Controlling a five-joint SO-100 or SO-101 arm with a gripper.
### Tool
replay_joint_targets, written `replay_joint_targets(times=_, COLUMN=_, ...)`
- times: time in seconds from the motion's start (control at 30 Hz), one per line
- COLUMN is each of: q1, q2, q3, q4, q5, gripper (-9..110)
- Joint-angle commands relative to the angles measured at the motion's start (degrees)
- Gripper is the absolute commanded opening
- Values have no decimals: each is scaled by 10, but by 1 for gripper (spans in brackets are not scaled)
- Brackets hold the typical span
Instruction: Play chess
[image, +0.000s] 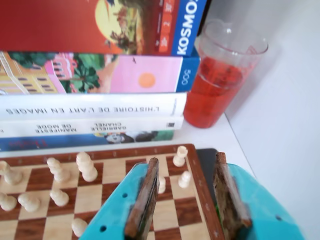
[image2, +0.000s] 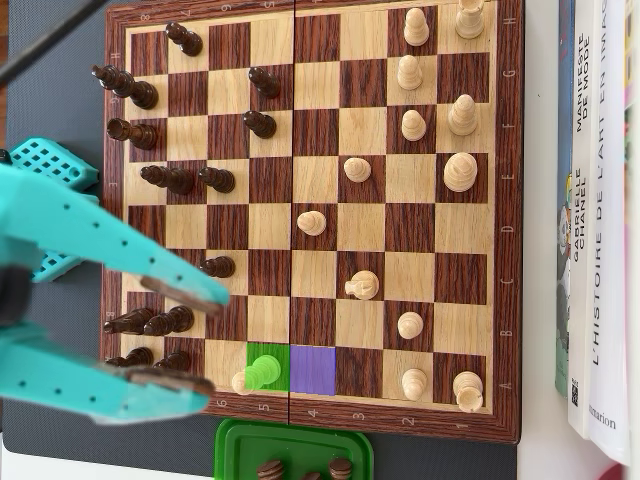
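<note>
In the overhead view the end effector (image2: 185, 335) comes in from the 9 o'clock edge, its two teal fingers (image2: 60, 225) spread well apart with nothing between the brown pads. The upper tip hangs over the dark side of the chessboard (image2: 310, 425), the lower tip over the board's bottom-left corner. Dark pieces (image2: 165, 180) stand in loose ranks along the 9 o'clock side, several of them right under and between the fingers. Just past the lower tip, toward 3 o'clock, sits a green-tinted square (image2: 267, 366) carrying a light piece, tinted green too (image2: 262, 373); its pale top sticks out of the tint on the 9 o'clock side. The next square toward 3 o'clock is tinted purple (image2: 314, 369) and is bare. At 6 o'clock, off the board, a green tray (image2: 294, 440) holds a few dark pieces. Light pieces (image2: 460, 172) spread over the board's 3 o'clock half, with one light pawn (image2: 312, 223) near the centre and a light knight (image2: 362, 285) below it. Book spines (image2: 600, 220) lie along the 3 o'clock edge on the white desk (image2: 545, 455).

In the wrist view the light pieces (image: 86, 166) stand at 9 o'clock, and the end effector (image: 184, 192) rises from 6 o'clock, fingers apart, framing two light pawns (image: 185, 178) near the board's edge. The stacked books (image: 95, 105) fill 12 o'clock, and a clear cup of red liquid (image: 220, 80) stands at 2 o'clock.
</note>
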Motion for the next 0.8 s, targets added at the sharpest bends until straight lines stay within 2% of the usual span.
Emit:
replay_joint_targets(times=0.0, q1=-16, q2=41, q3=39, q4=-97, q5=40, gripper=17)
replay_joint_targets(times=0.13, q1=-46, q2=81, q3=110, q4=-233, q5=76, gripper=17)
replay_joint_targets(times=0.57, q1=-133, q2=172, q3=223, q4=-573, q5=91, gripper=17)
replay_joint_targets(times=0.77, q1=-132, q2=233, q3=313, q4=-731, q5=91, gripper=17)
